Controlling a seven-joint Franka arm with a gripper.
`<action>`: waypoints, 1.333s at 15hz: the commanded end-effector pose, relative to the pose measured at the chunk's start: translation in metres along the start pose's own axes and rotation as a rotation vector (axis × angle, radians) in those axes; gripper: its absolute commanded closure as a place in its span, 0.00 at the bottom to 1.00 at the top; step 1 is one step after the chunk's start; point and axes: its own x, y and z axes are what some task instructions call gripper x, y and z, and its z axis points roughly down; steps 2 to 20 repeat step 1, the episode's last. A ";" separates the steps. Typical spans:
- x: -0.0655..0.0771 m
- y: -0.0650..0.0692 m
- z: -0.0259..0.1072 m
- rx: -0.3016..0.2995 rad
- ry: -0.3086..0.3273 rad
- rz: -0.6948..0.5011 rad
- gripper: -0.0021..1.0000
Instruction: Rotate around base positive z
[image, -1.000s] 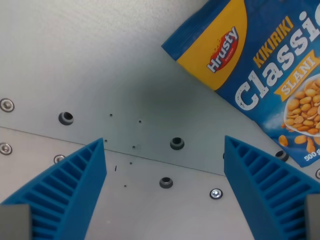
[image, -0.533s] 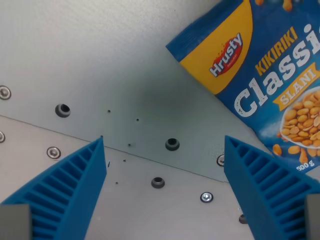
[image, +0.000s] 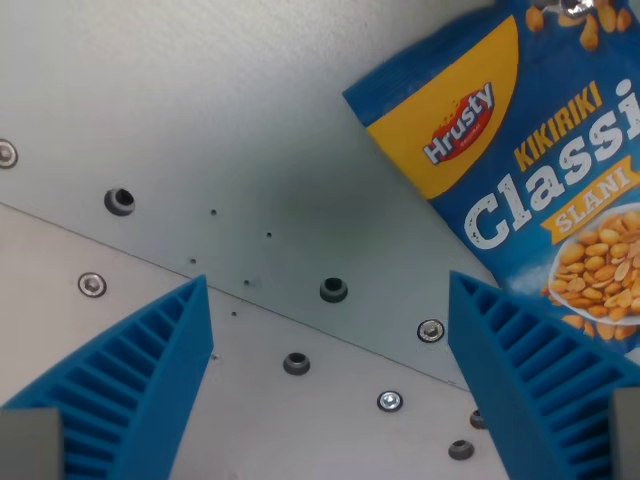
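Observation:
In the wrist view a blue and yellow peanut bag (image: 530, 190) printed "Hrusty Kikiriki Classic" lies flat on the grey metal table (image: 200, 110), filling the upper right corner and tilted. My gripper (image: 330, 385) hangs above the table with its two blue ribbed fingers (image: 130, 390) wide apart and nothing between them. The right finger's tip overlaps the bag's lower edge in the picture; whether they touch I cannot tell.
A seam between two table plates runs diagonally from the left edge down to the right (image: 300, 335). Several dark holes (image: 333, 290) and silver screws (image: 430, 330) dot the surface near it.
The whole scene has turned and shifted in the picture: the seam is steeper, the holes and screws slid left and up, the bag stands more upright. The camera moved; the fingers stay wide apart.

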 end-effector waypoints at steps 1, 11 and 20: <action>0.000 0.001 -0.003 -0.015 0.004 -0.173 0.00; 0.000 0.001 -0.003 -0.015 0.004 -0.173 0.00; 0.000 0.001 -0.003 -0.015 0.004 -0.173 0.00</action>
